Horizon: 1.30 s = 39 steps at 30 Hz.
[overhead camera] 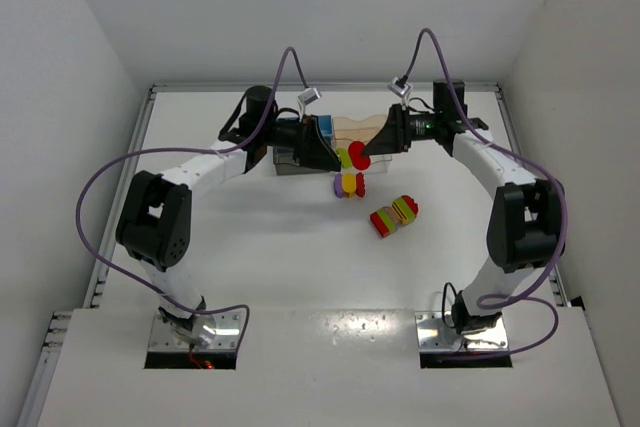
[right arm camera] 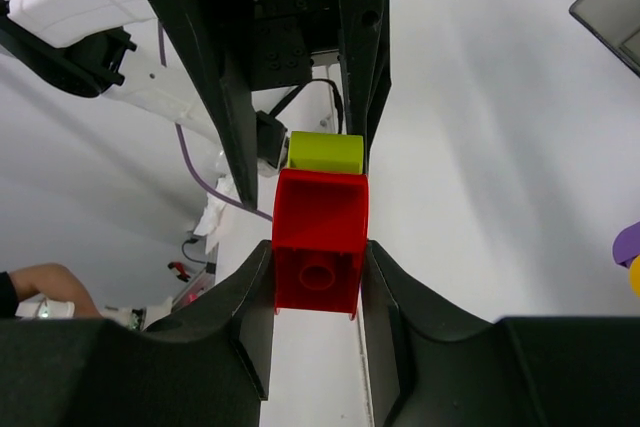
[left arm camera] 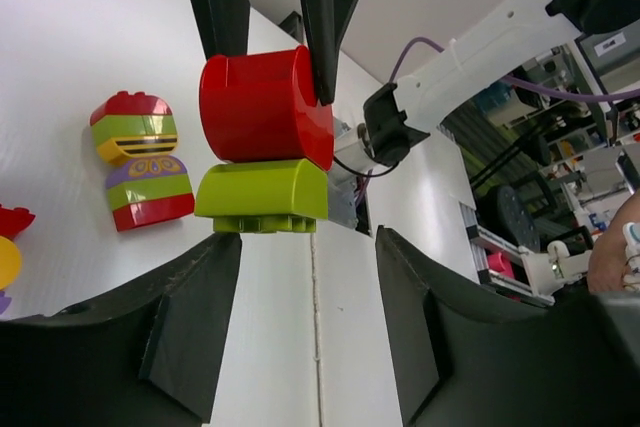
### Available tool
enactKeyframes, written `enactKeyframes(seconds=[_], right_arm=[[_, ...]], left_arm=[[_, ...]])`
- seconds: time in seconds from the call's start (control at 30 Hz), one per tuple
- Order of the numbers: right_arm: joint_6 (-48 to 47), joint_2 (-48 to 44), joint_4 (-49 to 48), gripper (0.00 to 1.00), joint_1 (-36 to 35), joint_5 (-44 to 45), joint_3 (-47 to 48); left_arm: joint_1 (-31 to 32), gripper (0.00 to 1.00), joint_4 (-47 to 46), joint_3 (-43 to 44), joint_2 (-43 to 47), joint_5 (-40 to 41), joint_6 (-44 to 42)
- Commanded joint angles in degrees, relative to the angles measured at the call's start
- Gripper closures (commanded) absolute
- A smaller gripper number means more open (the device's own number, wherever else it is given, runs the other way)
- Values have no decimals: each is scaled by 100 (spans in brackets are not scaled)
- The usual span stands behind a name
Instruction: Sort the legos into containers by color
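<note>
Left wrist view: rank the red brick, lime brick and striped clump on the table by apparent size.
1. red brick
2. striped clump, narrowly, though it lies farther from the camera
3. lime brick

No readable text, label, brand, number or sign in any of the three views.

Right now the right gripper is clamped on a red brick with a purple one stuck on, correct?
Wrong colour: the right gripper is clamped on the red brick, but a lime green brick, not purple, is stuck to it. See right wrist view.
</note>
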State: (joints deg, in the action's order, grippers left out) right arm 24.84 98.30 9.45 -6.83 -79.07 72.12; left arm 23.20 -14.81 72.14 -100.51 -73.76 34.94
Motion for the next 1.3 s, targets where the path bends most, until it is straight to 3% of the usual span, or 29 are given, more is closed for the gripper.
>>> enactKeyframes(seconds=[0.0, 0.2, 0.47, 0.57, 0.6, 0.7, 0.8, 0.97, 1.27], right_arm=[[82, -74, -251, 100, -29, -170, 197], [214, -259, -400, 100, -170, -284, -13], [267, -364, -400, 100, -170, -337, -84], [267, -364, -400, 100, -170, -337, -136], [267, -364, -400, 100, -170, -337, -137], [267, -364, -453, 100, -222, -337, -137], [320, -364, -453, 100, -222, -337, -137], [372, -189, -593, 100, -161, -276, -137], [356, -13, -655, 100, 498, -162, 277]], left_arm=[[35, 39, -101, 2, 67, -140, -154], [35, 29, -101, 2, 119, -25, -154], [35, 27, 92, 2, 67, 151, -303], [35, 38, 92, 2, 67, 151, -356], [35, 47, 92, 2, 67, 151, -356], [35, 59, 145, 2, 67, 151, -356], [88, 61, 145, 2, 67, 99, -356], [88, 77, 145, -112, 119, 46, -496], [-201, 80, 1419, -771, 558, 396, -1622]])
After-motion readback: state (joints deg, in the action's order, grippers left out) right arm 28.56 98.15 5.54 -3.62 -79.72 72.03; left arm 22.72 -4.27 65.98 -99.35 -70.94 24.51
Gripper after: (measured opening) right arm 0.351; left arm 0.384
